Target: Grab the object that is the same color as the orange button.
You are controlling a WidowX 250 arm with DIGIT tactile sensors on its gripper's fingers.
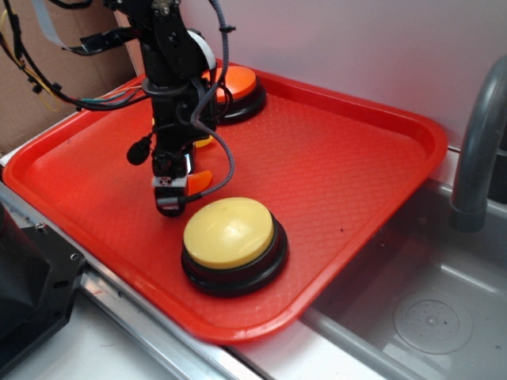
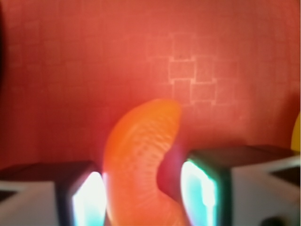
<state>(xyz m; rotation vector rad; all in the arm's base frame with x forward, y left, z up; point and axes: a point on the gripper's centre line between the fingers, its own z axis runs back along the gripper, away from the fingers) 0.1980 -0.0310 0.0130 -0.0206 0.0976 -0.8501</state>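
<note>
Wrist view, blurred. A small glossy orange plastic crescent (image 2: 141,174) stands between the two gripper (image 2: 141,200) fingers at the bottom centre of the frame. Left finger pad (image 2: 87,200) touches the crescent's outer curve; right pad (image 2: 200,195) stands just apart from its inner curve. Behind lies a red textured plastic tray (image 2: 188,80). A yellow edge (image 2: 296,134) shows at mid right.
</note>
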